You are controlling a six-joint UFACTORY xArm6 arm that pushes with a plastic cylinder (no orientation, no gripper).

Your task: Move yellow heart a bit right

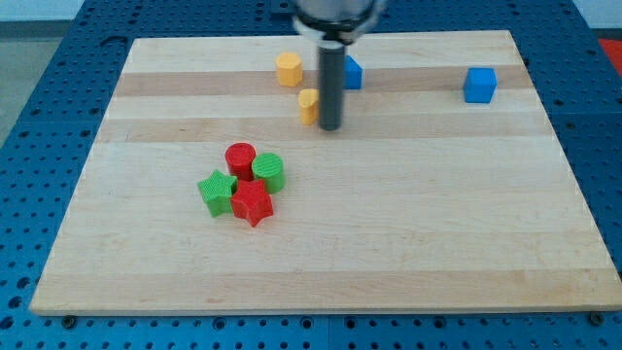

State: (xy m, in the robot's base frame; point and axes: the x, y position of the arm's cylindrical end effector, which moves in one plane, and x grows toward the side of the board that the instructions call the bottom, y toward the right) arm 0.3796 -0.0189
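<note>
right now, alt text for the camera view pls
My tip sits just right of a partly hidden yellow block on a wooden board. A yellow hexagon and two blue blocks lie near the top; red and green blocks cluster lower left.

Obstacles, upper board: my tip (330,126) is standing just right of the yellow heart (308,106), blocking its right side. A yellow block (288,69) is sitting just above-left of the heart; a blue block (352,73), partly hidden behind the rod, is lying above-right. A blue cube (479,85) is sitting well apart at the view's right.

Obstacles, centre-left: red cylinder (240,157), green cylinder (268,171), green star (218,192) and red star (253,203) are crowding together.

Free room: the wooden board (437,224) is lying open between rod and blue cube, and across the view's lower right.
</note>
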